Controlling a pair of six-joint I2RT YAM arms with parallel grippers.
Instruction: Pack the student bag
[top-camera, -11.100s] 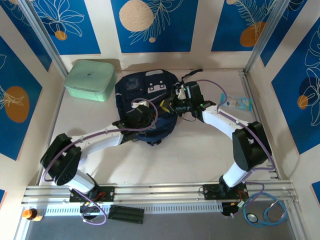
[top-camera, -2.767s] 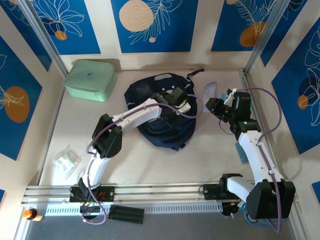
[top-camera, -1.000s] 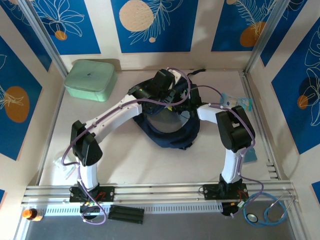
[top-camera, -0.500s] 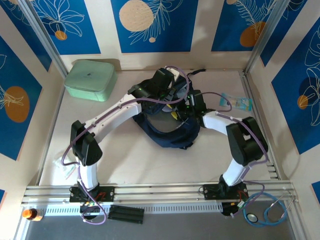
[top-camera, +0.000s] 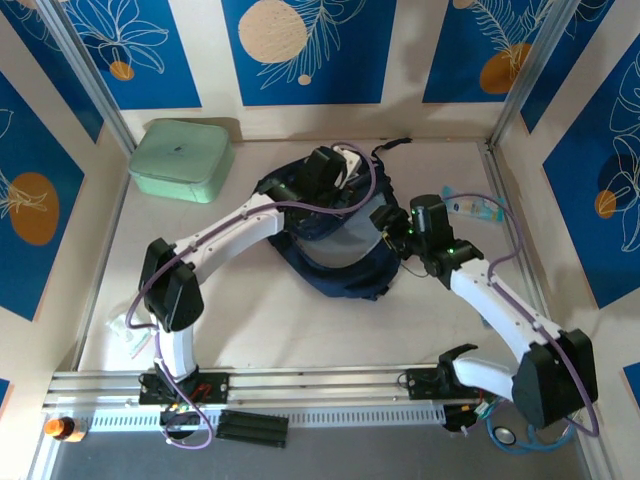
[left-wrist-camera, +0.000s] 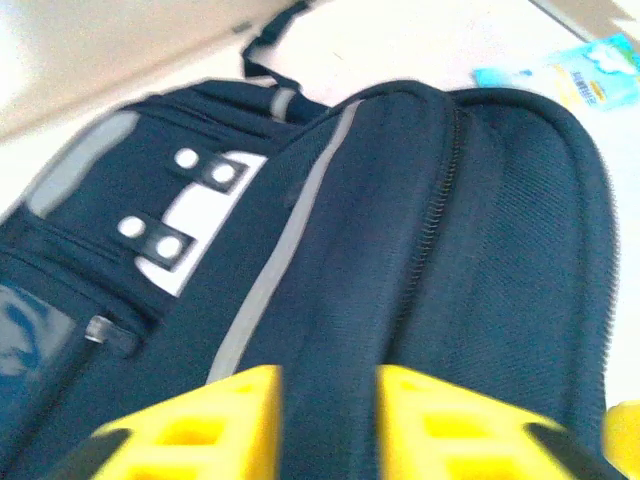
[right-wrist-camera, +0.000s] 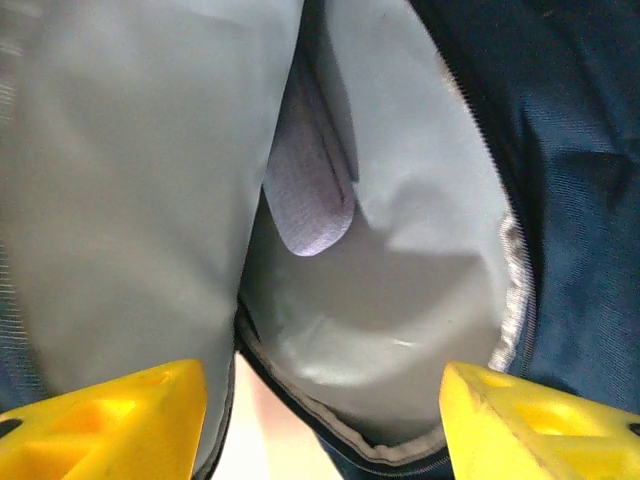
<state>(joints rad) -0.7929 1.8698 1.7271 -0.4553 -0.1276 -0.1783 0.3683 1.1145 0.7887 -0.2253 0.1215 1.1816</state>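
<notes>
Student bag (top-camera: 340, 255) lies on the tabletop (top-camera: 300, 330), mouth open, its grey lining (right-wrist-camera: 400, 250) right below the right end effector (top-camera: 383, 222), whose fingers are spread wide and empty. A lilac-grey item (right-wrist-camera: 310, 190) sits inside. The left end effector (top-camera: 345, 170) is over the bag's far rim, released, fabric just beneath. Step looks like loading. Likely next: close the bag's mouth.
</notes>
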